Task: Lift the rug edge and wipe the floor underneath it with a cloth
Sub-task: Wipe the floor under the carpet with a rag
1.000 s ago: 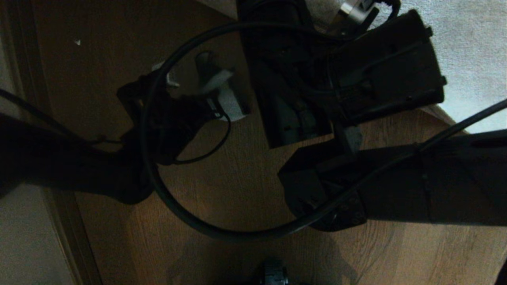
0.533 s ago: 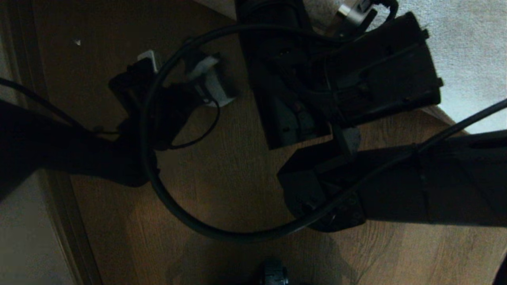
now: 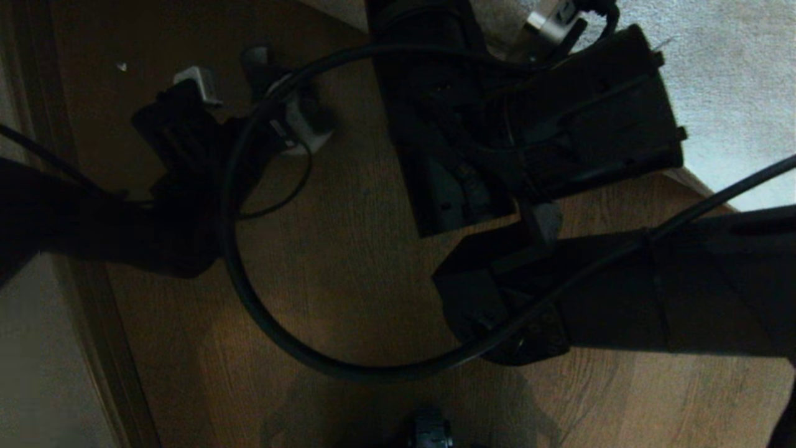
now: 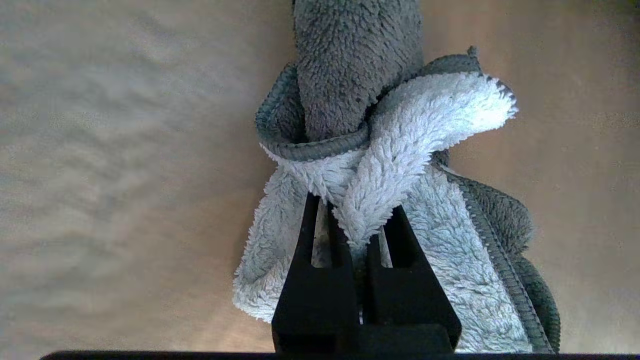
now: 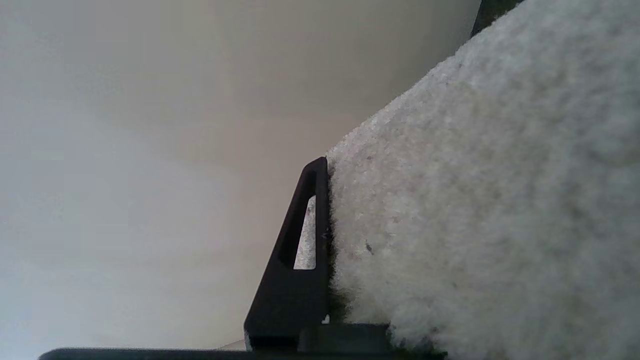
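Observation:
The cloth [image 4: 400, 145], fluffy white with a grey-green part, lies bunched on the brown wood floor [image 4: 125, 175]. My left gripper [image 4: 357, 220] is shut on a fold of its white pile. In the head view the cloth [image 3: 303, 127] shows as a pale patch at the tip of my dark left arm, at the upper left of the floor [image 3: 348, 267]. My right gripper [image 5: 345, 190] is shut on the rug edge [image 5: 475, 200] and holds it up off the floor. Only one black finger [image 5: 305, 225] shows; the plush hides the other. The pale rug [image 3: 734, 93] fills the upper right.
A thick black cable [image 3: 280, 336] loops over the floor between my two arms. A dark strip and a pale surface [image 3: 37, 348] run down the left side. My right forearm [image 3: 684, 292] crosses the right half of the head view.
My left arm has slid the cloth across the floor, to the left and farther away in the head view. The right arm and the lifted rug edge have kept still.

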Available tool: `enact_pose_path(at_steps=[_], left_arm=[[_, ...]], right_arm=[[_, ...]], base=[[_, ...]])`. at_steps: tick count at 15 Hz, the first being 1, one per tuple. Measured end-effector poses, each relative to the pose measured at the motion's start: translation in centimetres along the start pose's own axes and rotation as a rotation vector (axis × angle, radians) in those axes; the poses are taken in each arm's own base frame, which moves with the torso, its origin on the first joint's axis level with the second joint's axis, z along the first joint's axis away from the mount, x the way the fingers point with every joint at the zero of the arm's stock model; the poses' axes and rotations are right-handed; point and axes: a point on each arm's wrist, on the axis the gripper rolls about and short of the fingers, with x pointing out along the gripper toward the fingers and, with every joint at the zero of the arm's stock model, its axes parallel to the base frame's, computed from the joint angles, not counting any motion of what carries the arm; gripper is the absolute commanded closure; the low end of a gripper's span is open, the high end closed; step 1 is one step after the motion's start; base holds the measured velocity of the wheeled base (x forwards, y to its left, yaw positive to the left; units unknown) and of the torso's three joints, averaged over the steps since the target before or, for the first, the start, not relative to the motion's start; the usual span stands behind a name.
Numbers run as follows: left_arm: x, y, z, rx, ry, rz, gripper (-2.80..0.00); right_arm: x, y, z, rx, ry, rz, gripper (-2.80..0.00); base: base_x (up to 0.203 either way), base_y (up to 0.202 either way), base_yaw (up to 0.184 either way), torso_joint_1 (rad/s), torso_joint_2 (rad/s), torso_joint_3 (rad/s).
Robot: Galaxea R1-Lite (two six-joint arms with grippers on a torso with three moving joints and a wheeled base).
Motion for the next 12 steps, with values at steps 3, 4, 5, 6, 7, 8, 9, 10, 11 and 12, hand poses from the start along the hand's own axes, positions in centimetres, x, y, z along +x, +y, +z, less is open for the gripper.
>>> enact_pose_path(at_steps=[3,4,5,6,7,8,9,10,11,12], left_arm=[[-0.1,1.1,1.3,0.011,-0.028,0.028,0.0],[-0.2,1.5,1.7,0.015,-0.036,0.039,0.0],[-0.4,1.8,2.0,0.02,-0.04,0.049,0.0],[-0.8,2.1,2.1,0.025,-0.035,0.06,0.0],[-1.2,2.5,2.1,0.031,-0.023,0.069,0.0],[-1.9,2.7,2.0,0.036,-0.004,0.079,0.0],[-2.7,2.9,1.8,0.039,0.021,0.09,0.0],[-3.6,3.1,1.5,0.042,0.047,0.099,0.0],[-4.6,3.2,1.2,0.044,0.072,0.107,0.0],[-5.6,3.3,0.9,0.044,0.084,0.107,0.0]], right_arm=[[0.0,0.0,0.0,-0.002,0.0,0.0,0.0],[0.0,0.0,0.0,-0.004,0.0,-0.001,0.0],[0.0,0.0,0.0,-0.004,0.001,-0.001,0.0],[0.0,0.0,0.0,-0.004,0.001,-0.001,0.0],[0.0,0.0,0.0,-0.004,0.001,-0.001,0.0],[0.0,0.0,0.0,-0.004,0.001,-0.001,0.0],[0.0,0.0,0.0,-0.005,0.001,-0.001,0.0],[0.0,0.0,0.0,-0.004,0.001,-0.001,0.0],[0.0,0.0,0.0,-0.005,0.002,-0.001,0.0],[-0.1,-0.1,-0.1,-0.004,0.003,-0.001,0.0]], base=[[0.0,0.0,0.0,0.0,0.0,0.0],[0.0,0.0,0.0,0.0,0.0,0.0],[0.0,0.0,0.0,0.0,0.0,0.0],[0.0,0.0,0.0,0.0,0.0,0.0],[0.0,0.0,0.0,0.0,0.0,0.0],[0.0,0.0,0.0,0.0,0.0,0.0],[0.0,0.0,0.0,0.0,0.0,0.0],[0.0,0.0,0.0,0.0,0.0,0.0],[0.0,0.0,0.0,0.0,0.0,0.0],[0.0,0.0,0.0,0.0,0.0,0.0]])
